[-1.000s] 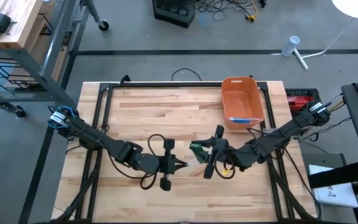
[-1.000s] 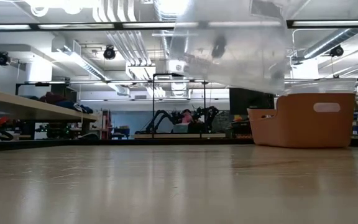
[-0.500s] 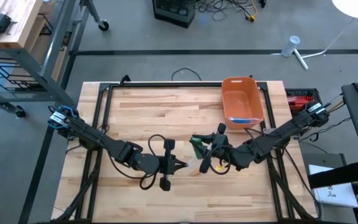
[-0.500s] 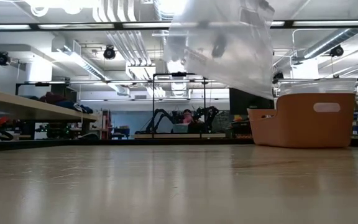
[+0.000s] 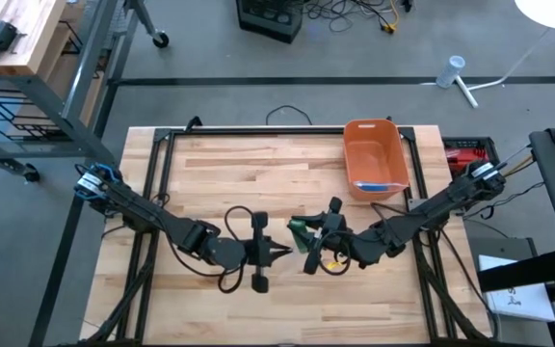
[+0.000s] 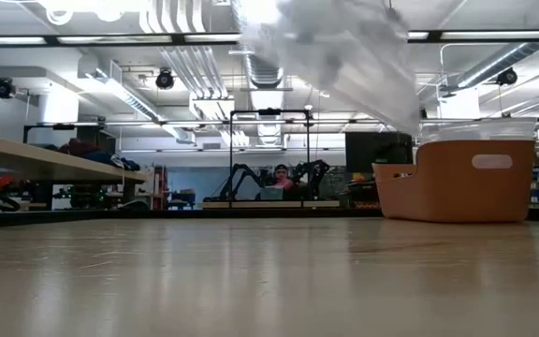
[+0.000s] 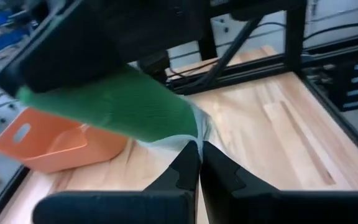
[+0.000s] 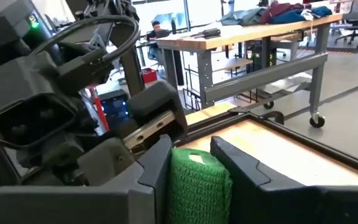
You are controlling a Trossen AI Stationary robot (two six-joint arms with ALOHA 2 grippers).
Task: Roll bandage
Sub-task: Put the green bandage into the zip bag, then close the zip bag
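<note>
A green bandage roll point(image 5: 298, 228) sits inside a clear plastic wrapper point(image 7: 194, 127) and hangs above the middle of the table. My right gripper point(image 8: 194, 165) is shut on the roll point(image 8: 199, 183) and comes in from the table's right. My left gripper point(image 5: 283, 253) comes in from the left, just near of the roll, and is shut on the wrapper's end. In the low view only the clear wrapper point(image 6: 344, 56) shows, high above the tabletop. My left gripper pinches the clear wrapper's loose end point(image 7: 196, 138) between its two fingertips, coming in about level from the table's left. The wrapper runs from the fingertips up to the roll point(image 7: 123, 106), clear of the table. My right gripper pinches the green roll's round sides point(image 8: 188, 177) between its two fingers, about level from the table's right. The roll lies roughly on its side between them, lifted clear of the table.
An orange bin point(image 5: 375, 154) stands at the table's far right, with a little blue in it. A black frame point(image 5: 152, 183) runs round the tabletop. Bare wood lies on the near and left sides. Workbenches and a person show in the room beyond.
My right gripper has moved a little toward the table's left and down with the roll, rolling its wrist as it went. The clear wrapper has shifted and bunched between the two grippers. My left gripper has kept its place, shut on the wrapper.
</note>
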